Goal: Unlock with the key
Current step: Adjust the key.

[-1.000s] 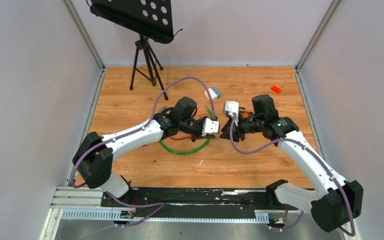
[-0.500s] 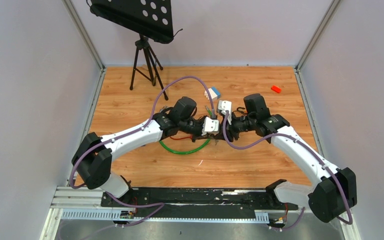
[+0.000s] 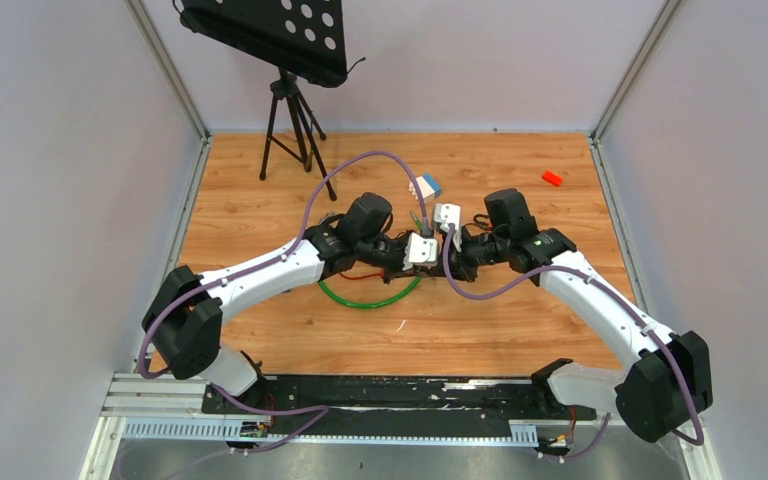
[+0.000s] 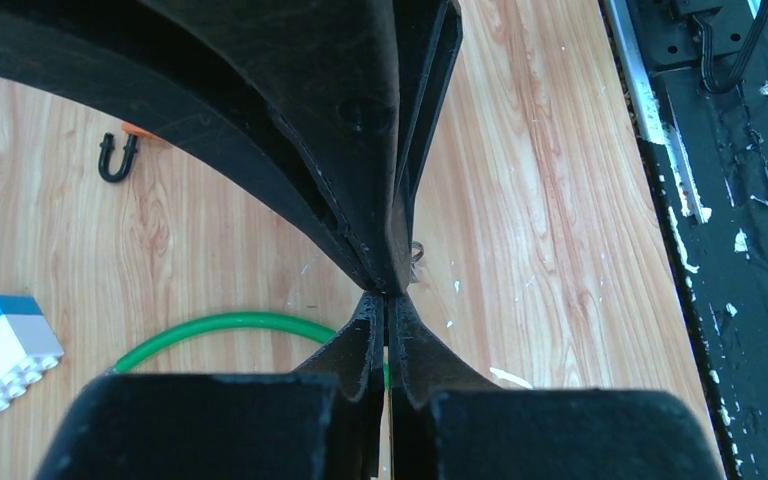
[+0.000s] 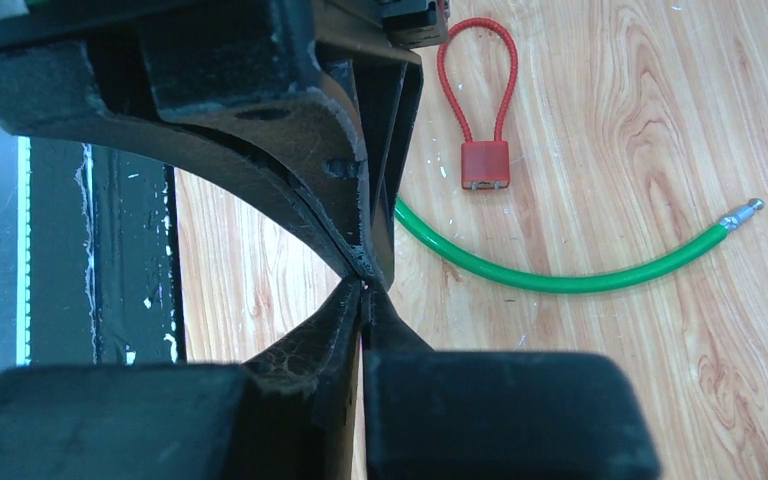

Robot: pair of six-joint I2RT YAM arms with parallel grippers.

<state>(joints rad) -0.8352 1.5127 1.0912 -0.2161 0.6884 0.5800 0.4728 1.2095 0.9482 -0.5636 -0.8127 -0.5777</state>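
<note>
The red lock (image 5: 484, 165) lies flat on the table (image 3: 260, 200) with its red cable loop closed. It is left of the two grippers and under the left arm's wrist in the top view. It is near the green cable (image 5: 560, 280) but not touching it. That cable curves along the near side of the lock, and its metal tip is free.

The key cannot be made out. A small metal bit shows just beside the fingertips in the left wrist view, too small to name.

The left gripper (image 4: 390, 300) has its jaws pressed together, and so does the right gripper (image 5: 365, 290). The two meet tip to tip above the table's middle. Whether anything is pinched between them I cannot tell.

Beyond the grippers lie a black U-shaped shackle (image 4: 118, 160) and a blue-and-white block (image 4: 0, 350). An orange block (image 3: 552, 178) sits far right, and a tripod (image 3: 295, 130) stands far left.
</note>
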